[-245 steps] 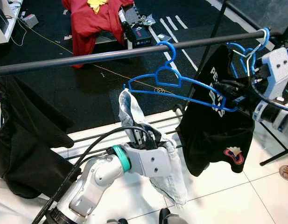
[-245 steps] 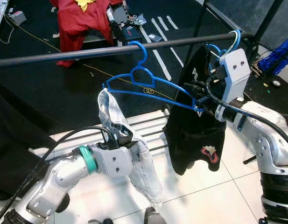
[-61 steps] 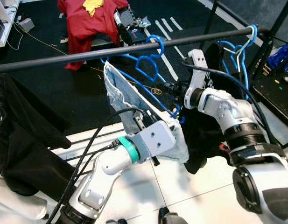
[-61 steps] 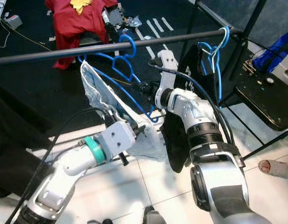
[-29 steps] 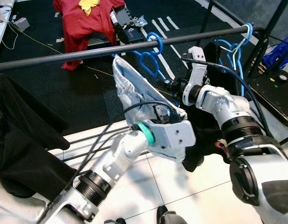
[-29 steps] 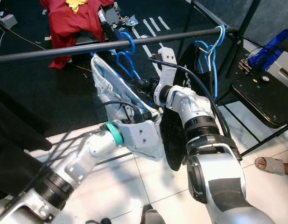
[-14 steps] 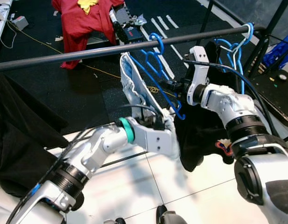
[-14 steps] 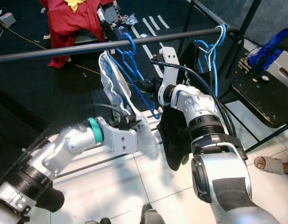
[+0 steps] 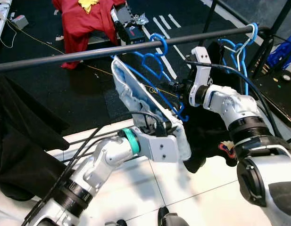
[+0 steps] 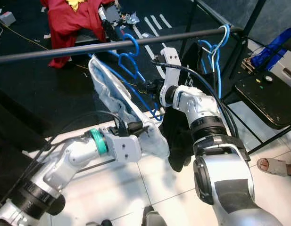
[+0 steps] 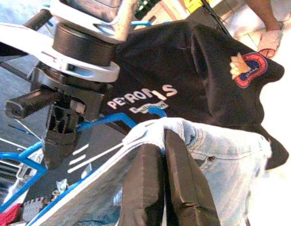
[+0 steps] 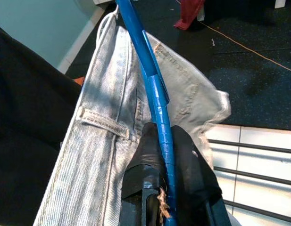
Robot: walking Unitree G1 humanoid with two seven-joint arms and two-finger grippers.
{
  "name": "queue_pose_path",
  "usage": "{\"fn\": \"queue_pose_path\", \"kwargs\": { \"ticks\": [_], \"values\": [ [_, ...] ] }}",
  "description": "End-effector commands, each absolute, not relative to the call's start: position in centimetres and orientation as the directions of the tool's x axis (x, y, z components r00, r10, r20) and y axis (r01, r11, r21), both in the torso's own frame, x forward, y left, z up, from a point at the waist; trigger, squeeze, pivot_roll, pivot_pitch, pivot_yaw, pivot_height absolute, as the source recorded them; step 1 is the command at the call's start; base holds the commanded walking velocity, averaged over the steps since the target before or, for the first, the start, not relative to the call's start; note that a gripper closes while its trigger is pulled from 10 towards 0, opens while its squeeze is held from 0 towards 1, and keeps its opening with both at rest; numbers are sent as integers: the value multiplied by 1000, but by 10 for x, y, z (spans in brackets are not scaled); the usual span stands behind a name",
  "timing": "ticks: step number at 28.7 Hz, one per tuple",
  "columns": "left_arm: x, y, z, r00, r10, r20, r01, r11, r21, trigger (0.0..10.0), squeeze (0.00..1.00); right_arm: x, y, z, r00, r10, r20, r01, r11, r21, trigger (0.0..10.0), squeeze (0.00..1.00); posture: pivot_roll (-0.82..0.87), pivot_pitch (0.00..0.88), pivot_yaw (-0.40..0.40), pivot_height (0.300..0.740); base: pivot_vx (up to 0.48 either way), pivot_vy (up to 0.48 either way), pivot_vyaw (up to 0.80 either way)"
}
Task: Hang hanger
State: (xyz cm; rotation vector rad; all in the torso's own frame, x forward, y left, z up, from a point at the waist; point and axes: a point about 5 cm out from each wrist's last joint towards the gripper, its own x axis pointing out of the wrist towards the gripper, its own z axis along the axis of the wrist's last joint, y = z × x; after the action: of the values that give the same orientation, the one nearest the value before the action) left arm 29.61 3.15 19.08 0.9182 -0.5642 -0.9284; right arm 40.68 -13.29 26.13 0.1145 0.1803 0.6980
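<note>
Blue hanger [image 9: 154,70], thin plastic-coated wire with a curved hook, hooked over the dark round metal rail [image 9: 65,55] near its middle, body tilted down toward the right; pale light-wash denim garment [image 9: 140,101], stitched seams and belt loop visible, draped on the hanger's near side and stretched down to the left gripper [image 11: 166,181]; left gripper's two black fingers pressed together, clamped on the denim's folded hem, below and near of the rail; right gripper [image 12: 159,141] reaches in from the right, black fingers pinched around the hanger's sloping upper blue arm, denim just behind it in the right wrist view; silver arm segments with a teal ring at the left wrist [image 9: 131,141], black cables looped along both arms; black T-shirt [image 9: 209,127] with white lettering and a red-and-white crest hangs right of the denim, soft and creased, behind the right forearm; more blue and white hangers [image 9: 239,42] bunched at the rail's far-right end; another dark garment [image 9: 18,136] hangs at the left end; red cloth [image 9: 86,21] heaped on the dark carpet far behind; white glossy tiles [image 9: 192,188] on the near floor; a person's sandalled foot [image 10: 275,168] at the right edge.
</note>
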Motion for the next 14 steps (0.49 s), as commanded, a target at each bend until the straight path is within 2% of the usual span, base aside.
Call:
{"fn": "queue_pose_path", "kwargs": {
  "ticks": [1, 9, 11, 14],
  "values": [
    [278, 12, 188, 394, -919, 26, 454, 220, 863, 10000, 0, 408, -134, 259, 767, 627, -131, -605, 777, 176, 10000, 0, -185, 199, 47, 740, 0, 0, 0],
    [273, 5, 181, 372, -928, 17, 510, 220, 831, 10000, 0, 409, -134, 260, 771, 624, -127, -602, 779, 177, 10000, 0, -186, 197, 47, 740, 0, 0, 0],
    [263, -9, 176, 343, -939, 26, 543, 221, 810, 10000, 0, 410, -133, 261, 779, 616, -121, -593, 785, 179, 10000, 0, -194, 199, 50, 740, 0, 0, 0],
    [259, -14, 175, 332, -943, 32, 549, 221, 806, 10000, 0, 410, -133, 261, 783, 611, -120, -588, 789, 180, 10000, 0, -194, 199, 50, 740, 0, 0, 0]
  ]
}}
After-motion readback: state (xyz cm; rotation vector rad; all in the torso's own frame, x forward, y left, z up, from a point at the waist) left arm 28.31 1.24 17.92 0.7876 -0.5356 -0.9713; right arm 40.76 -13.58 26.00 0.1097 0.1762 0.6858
